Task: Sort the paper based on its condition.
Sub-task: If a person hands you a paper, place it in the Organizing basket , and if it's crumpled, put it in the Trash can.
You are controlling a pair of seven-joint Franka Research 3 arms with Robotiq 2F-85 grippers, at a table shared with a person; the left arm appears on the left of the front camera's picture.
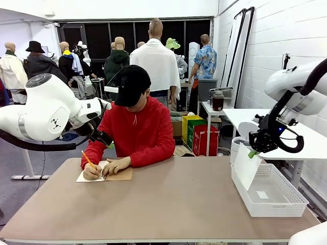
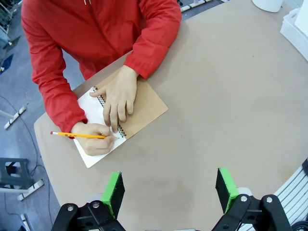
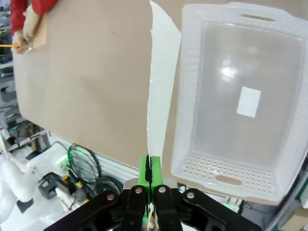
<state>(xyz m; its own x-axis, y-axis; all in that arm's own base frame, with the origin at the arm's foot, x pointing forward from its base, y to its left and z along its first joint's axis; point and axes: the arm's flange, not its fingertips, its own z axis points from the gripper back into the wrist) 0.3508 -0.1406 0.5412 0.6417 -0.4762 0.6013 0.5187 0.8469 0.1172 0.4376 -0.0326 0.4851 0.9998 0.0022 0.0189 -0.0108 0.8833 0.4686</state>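
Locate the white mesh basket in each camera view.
Front: basket at far right, below the right tool.
Left wrist: its corner at the top right edge.
Right wrist: right half, beside the held paper.
Shared landmark: the person's notebook.
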